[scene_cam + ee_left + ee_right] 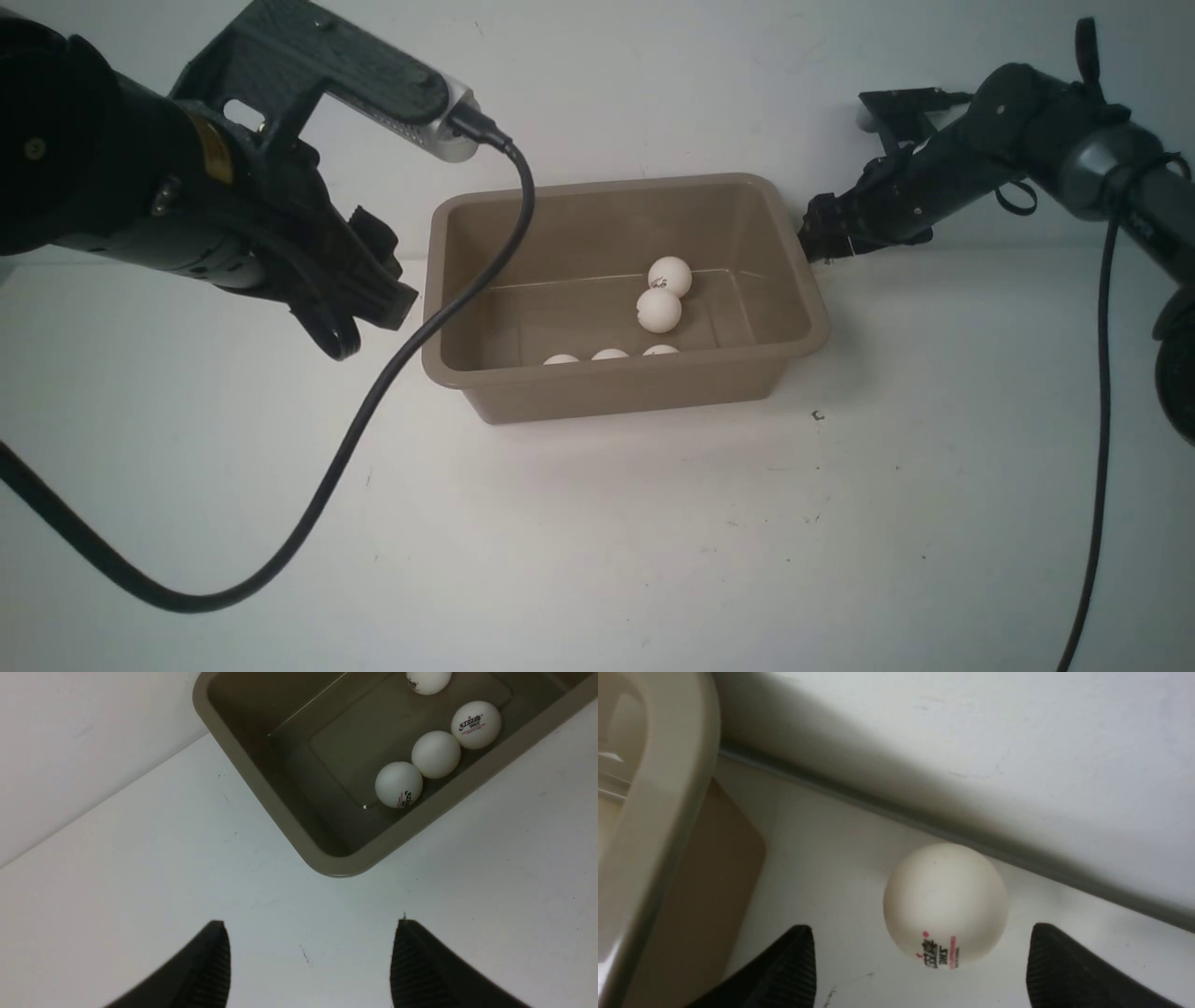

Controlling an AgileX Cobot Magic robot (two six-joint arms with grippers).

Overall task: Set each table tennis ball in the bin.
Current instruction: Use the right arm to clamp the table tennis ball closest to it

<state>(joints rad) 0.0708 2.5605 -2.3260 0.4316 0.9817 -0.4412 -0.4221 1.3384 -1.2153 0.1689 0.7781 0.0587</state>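
The last small matte white table tennis ball (945, 900) not yet binned rests on the white tabletop (822, 858) just outside the far right corner of the rectangular taupe plastic bin (668, 793), between that corner and the foot of the white wall (971, 742). The bin hides it from the front view. It should be very light, hollow and stiff, with a smooth skin that rolls at a nudge. The safest hold is probably across its widest part, with the pads square on opposite sides and only gentle pressure. A pinch above or below the middle would likely make it squirt away towards the wall or against the bin. The right gripper (922, 933) is low at this same corner with its fingers spread wide, one on either side of the ball and neither touching it, so it holds nothing. Inside the bin lie five more identical white balls (659, 310). Two touch near the bin's middle, and a row of three (435, 754) sits against its near wall. Off the bin's left side, the left gripper (311, 926) hangs above bare tabletop, its fingers wide apart and empty.
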